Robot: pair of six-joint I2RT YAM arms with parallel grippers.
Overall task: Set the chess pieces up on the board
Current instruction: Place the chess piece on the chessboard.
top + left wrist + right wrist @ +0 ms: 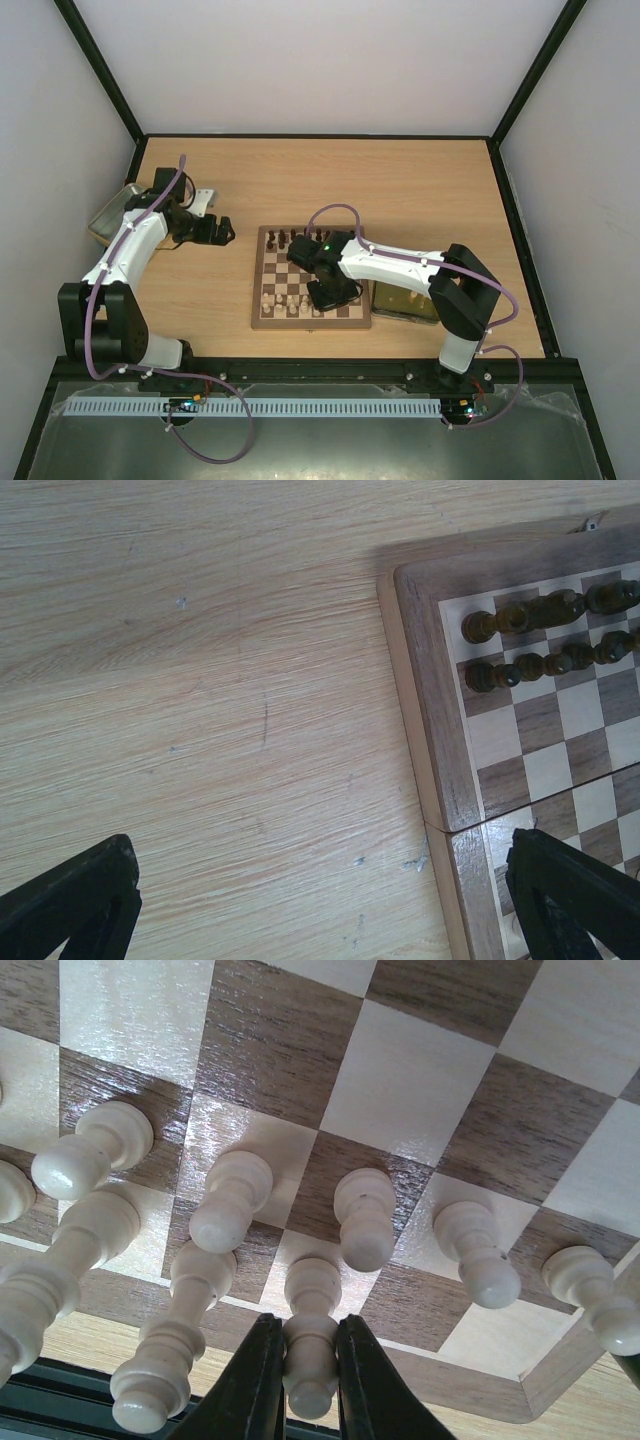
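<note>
Nearest the arm bases, the right pincer (308, 1338) points down over the near edge of the board (262, 290), its two black fingers (247, 1385) clamped on the upper body of one cream piece (311, 1300). The foot of that piece lies at a pale square of the nearest row; whether it rests there or is lifted cannot be told.

To either side of it stand the other cream pieces (230, 1200), upright in the two nearest rows, each on its own square and apart from its neighbours.

Just right of the board, under the right forearm, lies the right tray (400, 303) on the bench (400, 190).

The middle rows of the board are bare checkered squares, partly hidden in the overhead view by the right wrist.

The dark pieces (545, 608) stand in the two farthest rows, along the far side of the board.

Left of the board, level with its far edge, the left pincer (320, 852) hangs above bare bench with its fingers (75, 900) wide apart, holding nothing; it is near the board's left border.

Farthest left, behind the left arm, the left tray (103, 218) sits at the bench edge.
</note>
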